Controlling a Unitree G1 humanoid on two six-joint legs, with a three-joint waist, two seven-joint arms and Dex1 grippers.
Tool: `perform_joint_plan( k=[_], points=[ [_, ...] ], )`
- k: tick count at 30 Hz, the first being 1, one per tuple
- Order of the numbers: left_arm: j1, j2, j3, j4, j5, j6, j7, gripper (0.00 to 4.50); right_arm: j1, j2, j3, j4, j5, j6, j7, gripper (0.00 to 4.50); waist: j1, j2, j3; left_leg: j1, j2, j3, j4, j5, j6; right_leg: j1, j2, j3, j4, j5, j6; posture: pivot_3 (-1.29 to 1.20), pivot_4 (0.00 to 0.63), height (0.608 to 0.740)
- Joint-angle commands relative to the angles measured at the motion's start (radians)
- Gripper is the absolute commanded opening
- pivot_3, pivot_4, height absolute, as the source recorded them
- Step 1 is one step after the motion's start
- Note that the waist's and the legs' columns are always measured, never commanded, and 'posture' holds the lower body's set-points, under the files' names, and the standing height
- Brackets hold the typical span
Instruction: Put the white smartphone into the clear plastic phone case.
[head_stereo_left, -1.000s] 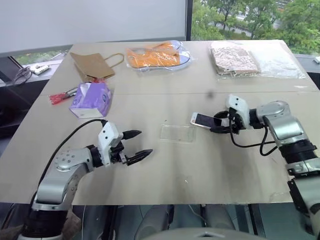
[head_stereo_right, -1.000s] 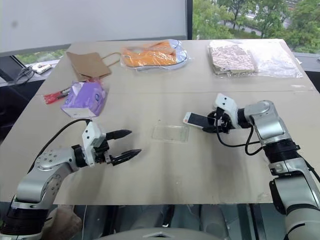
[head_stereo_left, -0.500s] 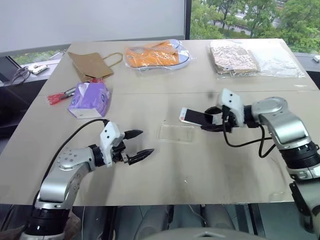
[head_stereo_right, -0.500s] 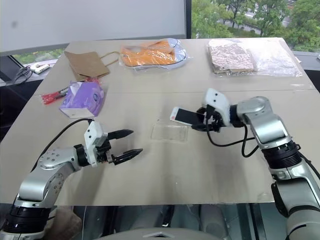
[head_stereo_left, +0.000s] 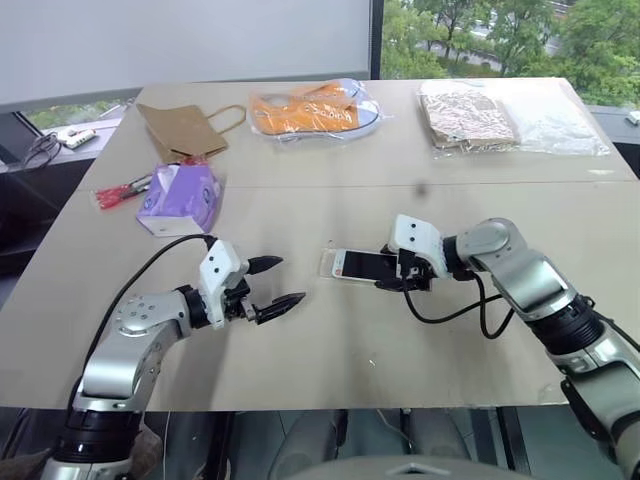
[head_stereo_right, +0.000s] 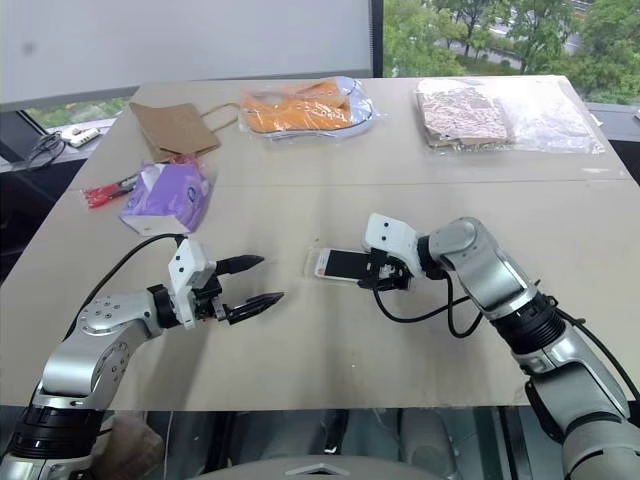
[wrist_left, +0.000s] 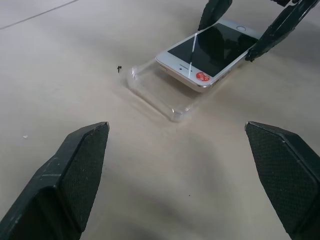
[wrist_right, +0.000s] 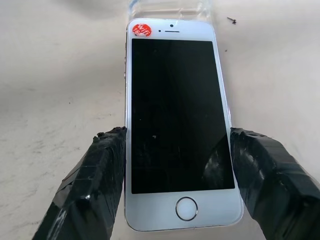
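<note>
My right gripper (head_stereo_left: 398, 272) is shut on the white smartphone (head_stereo_left: 362, 265), its black fingers (wrist_right: 92, 185) pressing both long sides near the home button. The phone faces screen up, with a red sticker at its far end. That end lies over the clear plastic phone case (wrist_left: 155, 90), which rests flat on the table at mid-centre. Part of the case's rim shows past the phone (wrist_right: 177, 115). The phone is not seated in the case. My left gripper (head_stereo_left: 278, 283) hovers open a short way to the case's left, pointing at it and holding nothing.
A purple tissue pack (head_stereo_left: 182, 197) and a red item (head_stereo_left: 118, 190) lie at the left. At the back are a brown paper bag (head_stereo_left: 185, 130), a bagged orange item (head_stereo_left: 312, 110) and clear plastic bags (head_stereo_left: 510, 115). The table's front edge (head_stereo_left: 330, 405) is close.
My right gripper has carried the phone leftward, from beside the case to over it. The left gripper has stayed where it was, open.
</note>
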Motion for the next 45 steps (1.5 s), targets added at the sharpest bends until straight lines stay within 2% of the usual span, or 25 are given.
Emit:
perform_joint_plan(
  k=[1,16,25,28,29,34,37,40,42,43,44,45],
  points=[
    [-0.008,0.002,0.005,-0.007,-0.003,-0.017,-0.006,4.50,-0.029,-0.005,0.013,-0.007,-0.015,-0.016,0.010,2.78,0.000,0.000,0.000,0.000,0.000,0.000,0.000,0.000,0.000,0.000,0.000,0.000,0.000,0.000,0.000,0.00,0.150,0.740],
    [-0.013,-0.009,-0.008,-0.009,-0.004,-0.015,-0.015,4.50,-0.037,0.018,0.045,-0.033,-0.067,0.054,-0.024,2.78,-0.001,0.000,0.000,0.000,0.000,0.000,0.002,0.000,0.000,0.000,0.000,0.000,0.002,0.000,0.000,0.00,0.150,0.740],
    [-0.044,0.002,-0.017,0.027,0.003,-0.020,-0.040,4.50,-0.061,0.032,0.006,-0.074,-0.006,0.126,-0.015,2.78,0.000,0.000,0.000,0.000,0.000,0.000,0.002,0.000,0.000,0.000,0.000,0.000,0.002,0.000,0.000,0.00,0.150,0.740],
    [-0.051,0.002,-0.019,0.033,0.004,-0.022,-0.044,4.50,-0.060,0.029,0.013,-0.053,-0.015,0.089,-0.028,4.25,-0.001,0.000,0.000,0.000,0.000,0.000,0.002,0.000,0.000,0.000,0.000,0.000,0.002,0.000,0.000,0.00,0.150,0.740],
    [-0.053,0.001,-0.020,0.034,0.004,-0.022,-0.044,4.50,-0.058,0.029,0.012,-0.053,-0.021,0.084,-0.040,4.38,-0.001,0.000,0.000,0.000,0.000,0.000,0.002,0.000,0.000,0.000,0.000,0.000,0.002,0.000,0.000,0.00,0.150,0.740],
    [-0.050,0.003,-0.015,0.035,0.005,-0.023,-0.047,4.50,-0.078,0.023,-0.031,-0.081,-0.017,0.088,-0.076,4.38,-0.001,0.000,0.000,0.000,0.000,0.000,0.002,0.000,0.000,0.000,0.000,0.000,0.002,0.000,0.000,0.00,0.150,0.740],
    [-0.044,0.007,-0.009,0.035,0.005,-0.025,-0.050,4.50,-0.111,0.062,-0.103,-0.130,0.060,0.148,-0.079,4.38,-0.002,0.000,0.000,0.000,0.000,0.000,0.002,0.000,0.000,0.000,0.000,0.000,0.002,0.000,0.000,0.00,0.150,0.740],
    [-0.044,0.013,-0.007,0.043,0.004,-0.029,-0.055,4.50,-0.147,0.129,-0.142,-0.159,0.160,0.240,-0.067,3.48,-0.006,0.000,0.000,0.000,0.000,0.000,0.001,0.000,0.000,-0.001,0.000,0.001,0.003,0.000,0.000,0.00,0.150,0.740],
    [-0.055,0.019,-0.011,0.058,0.007,-0.035,-0.064,4.50,-0.146,0.141,-0.098,-0.125,0.149,0.212,-0.070,2.38,-0.002,0.000,0.000,0.000,0.001,0.000,0.001,0.000,0.000,-0.001,0.000,0.000,0.003,0.000,0.000,0.00,0.150,0.740],
    [-0.063,0.021,-0.012,0.067,0.008,-0.037,-0.068,4.50,-0.144,0.148,-0.071,-0.095,0.136,0.189,-0.075,2.20,0.000,-0.001,-0.001,0.000,0.001,0.000,0.001,0.000,0.000,-0.001,0.000,0.000,0.003,0.000,0.000,0.00,0.150,0.740],
    [-0.071,0.025,-0.014,0.076,0.010,-0.039,-0.074,4.50,-0.148,0.166,-0.046,-0.055,0.119,0.161,-0.088,1.57,0.001,-0.001,-0.001,0.000,0.000,0.000,0.002,0.000,0.000,-0.001,0.000,0.000,0.003,0.000,0.000,0.00,0.150,0.740],
    [-0.077,0.029,-0.015,0.083,0.012,-0.042,-0.079,4.50,-0.153,0.182,-0.029,-0.023,0.108,0.143,-0.100,1.24,0.001,-0.001,-0.001,0.000,0.000,0.000,0.002,0.000,0.000,-0.001,0.000,0.000,0.003,0.000,0.000,0.00,0.150,0.740]
  ],
)
